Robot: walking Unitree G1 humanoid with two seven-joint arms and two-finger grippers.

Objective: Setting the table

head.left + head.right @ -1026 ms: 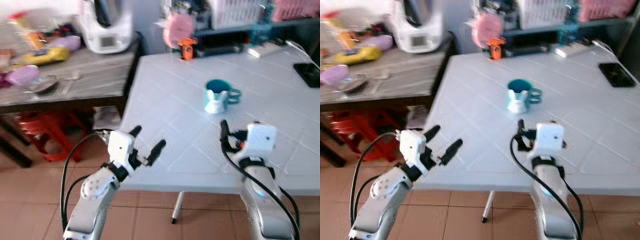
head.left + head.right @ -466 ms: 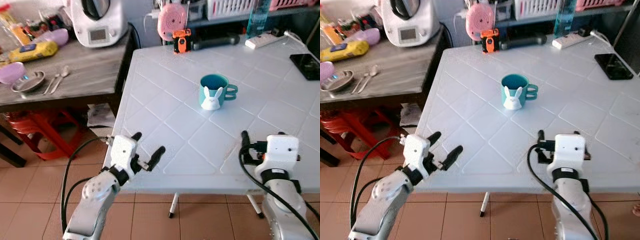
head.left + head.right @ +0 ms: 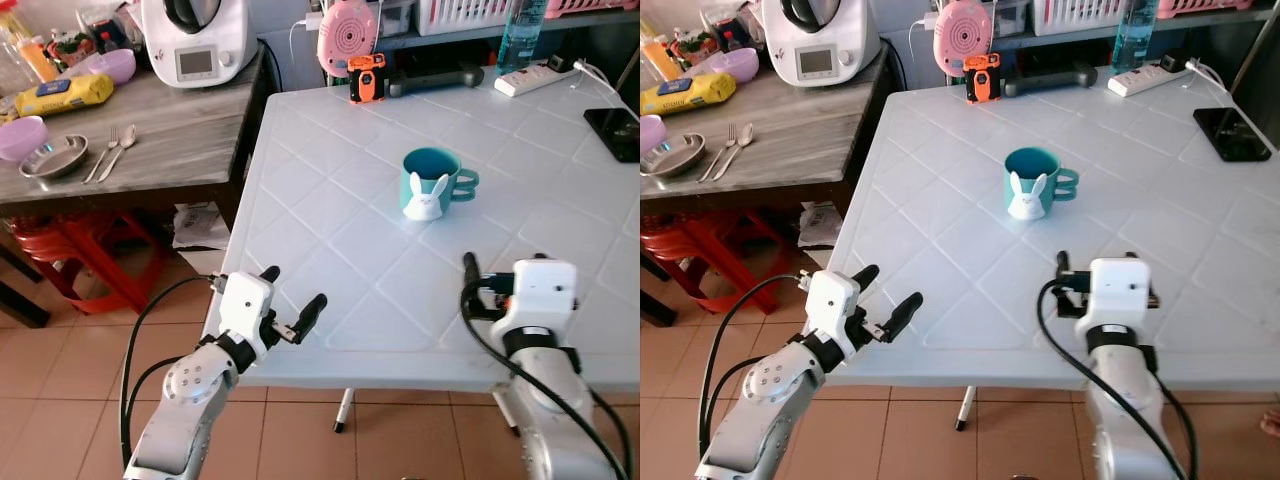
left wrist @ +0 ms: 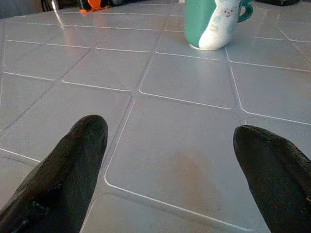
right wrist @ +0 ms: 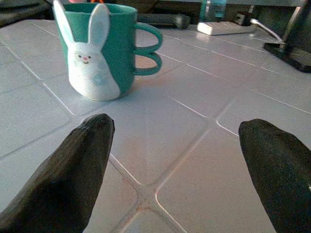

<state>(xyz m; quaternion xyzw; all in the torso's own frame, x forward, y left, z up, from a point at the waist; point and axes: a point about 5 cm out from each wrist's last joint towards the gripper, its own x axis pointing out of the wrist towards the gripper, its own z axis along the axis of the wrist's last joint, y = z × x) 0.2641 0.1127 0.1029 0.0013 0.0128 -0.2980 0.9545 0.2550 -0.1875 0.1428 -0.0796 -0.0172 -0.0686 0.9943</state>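
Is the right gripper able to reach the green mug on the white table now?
Probably yes. The right gripper is open and points at the green mug, with bare white table between them and nothing in the way.

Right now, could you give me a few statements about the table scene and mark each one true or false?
1. The teal bunny mug stands upright on the white table. True.
2. The right gripper is shut on the mug. False: its fingers are spread open, short of the mug, holding nothing.
3. The left gripper is open near the table's front edge. True.
4. A fork and a spoon lie on the white table beside the mug. False: they lie on the wooden side table.
5. A black phone lies on the white table's right side. True.
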